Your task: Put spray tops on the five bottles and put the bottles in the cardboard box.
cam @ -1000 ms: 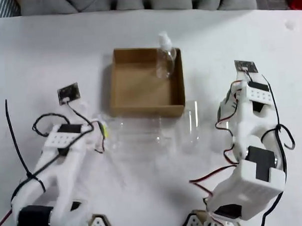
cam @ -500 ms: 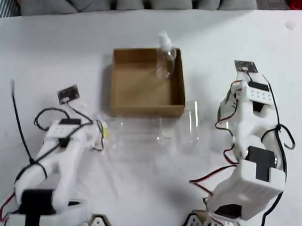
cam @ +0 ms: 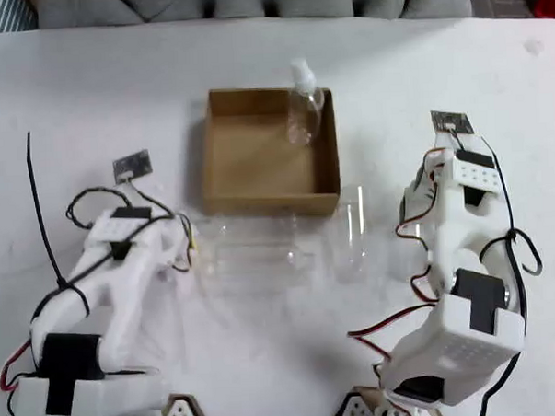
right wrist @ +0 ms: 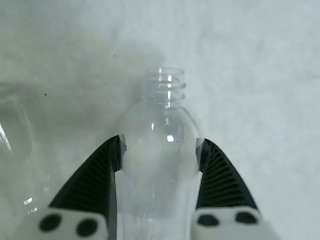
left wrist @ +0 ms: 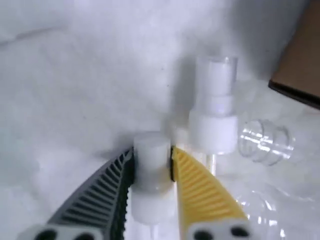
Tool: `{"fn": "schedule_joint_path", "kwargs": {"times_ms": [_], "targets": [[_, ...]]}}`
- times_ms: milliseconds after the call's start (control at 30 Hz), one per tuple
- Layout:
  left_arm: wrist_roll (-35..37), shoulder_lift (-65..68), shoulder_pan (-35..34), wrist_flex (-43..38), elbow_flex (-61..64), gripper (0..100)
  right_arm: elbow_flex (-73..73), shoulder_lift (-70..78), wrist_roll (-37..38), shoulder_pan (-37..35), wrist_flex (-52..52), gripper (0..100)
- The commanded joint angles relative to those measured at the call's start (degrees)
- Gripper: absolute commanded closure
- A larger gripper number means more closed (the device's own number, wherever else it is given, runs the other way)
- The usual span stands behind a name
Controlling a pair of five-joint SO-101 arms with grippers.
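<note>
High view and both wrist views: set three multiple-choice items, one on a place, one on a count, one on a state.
1. The capped bottle is: A in the far right corner of the cardboard box; B beside the left arm; C at the table's near edge.
2. Bottles in the box: A none; B one; C three.
3. The left gripper is: A open; B shut on a spray top; C shut on a bottle.
Answers: 1 A, the high view shows it in that corner. 2 B, the capped bottle is alone inside. 3 B, the left wrist view shows the white top clamped.
</note>
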Motion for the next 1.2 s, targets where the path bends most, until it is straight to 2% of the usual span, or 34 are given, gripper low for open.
{"fn": "schedule_joint_path", "kwargs": {"times_ms": [0, 67, 233, 467, 667, 1167], "targets": [[-7.4, -1.6, 0.0, 7.3, -3.2, 98, 0.1, 0.5, 0.5, -1.2, -1.0, 98.3], [-10.7, -3.6, 0.8, 8.5, -2.6, 98, 0.1, 0.5, 0.5, -1.2, -1.0, 98.3], [-10.8, -7.4, 0.8, 4.3, 0.9, 98, 0.2, 0.5, 0.5, -1.2, -0.9, 98.3], [-1.9, -10.8, 0.0, 3.5, 1.6, 98, 1.1, 0.4, 0.5, -1.2, -1.2, 98.3], [-1.1, -10.9, -2.2, 1.1, 1.8, 98, 1.1, 0.4, 0.4, -1.2, -1.2, 98.2], [-1.1, -10.9, -2.0, 0.7, 3.1, 98, 0.9, 0.1, 0.4, -1.2, -1.3, 74.0]]}}
